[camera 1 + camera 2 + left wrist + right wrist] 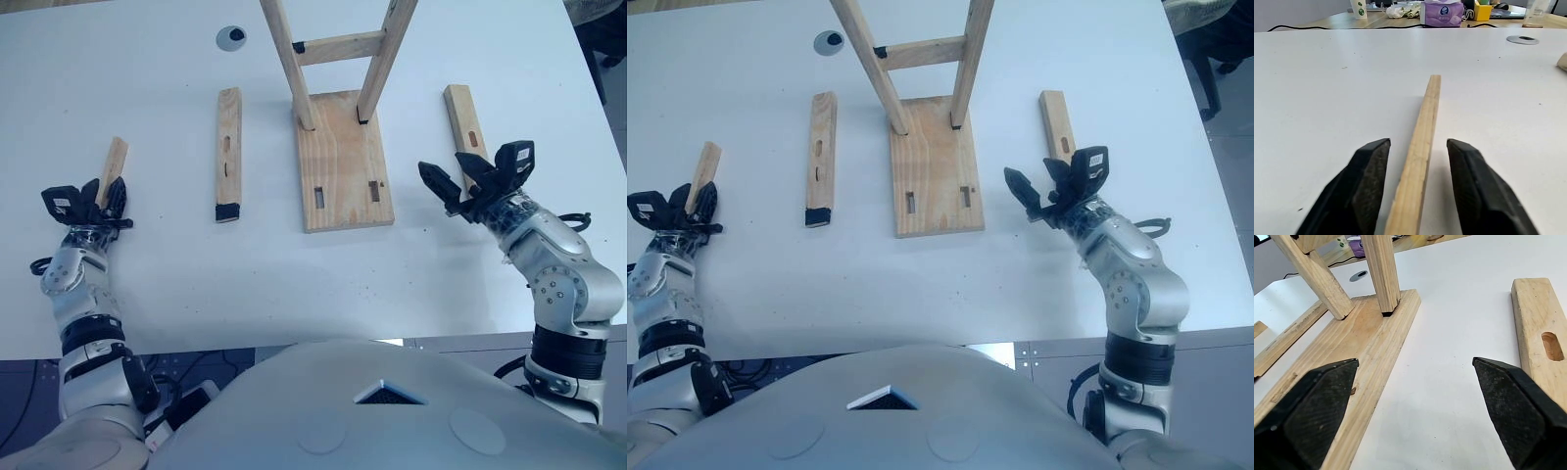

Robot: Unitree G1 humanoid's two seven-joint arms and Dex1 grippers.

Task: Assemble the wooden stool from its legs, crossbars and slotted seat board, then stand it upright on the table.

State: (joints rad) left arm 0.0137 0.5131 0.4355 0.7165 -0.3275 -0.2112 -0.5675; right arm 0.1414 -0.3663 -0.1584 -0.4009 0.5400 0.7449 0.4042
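Slotted seat board [343, 162] lies flat mid-table [176, 284], with two joined legs [287, 59] standing in its far slots. Left loose leg [228, 154] and right loose leg [463, 117] flank it. Left gripper [90, 201] jaws are spread astride the thin crossbar [114, 164], clear of it. Right gripper [475, 179] jaws are wide apart at the right loose leg's near end. Gripper stickers are unreadable. Left wrist view adds a tissue box [1443, 11] and cup [1358, 8] on the far desk.
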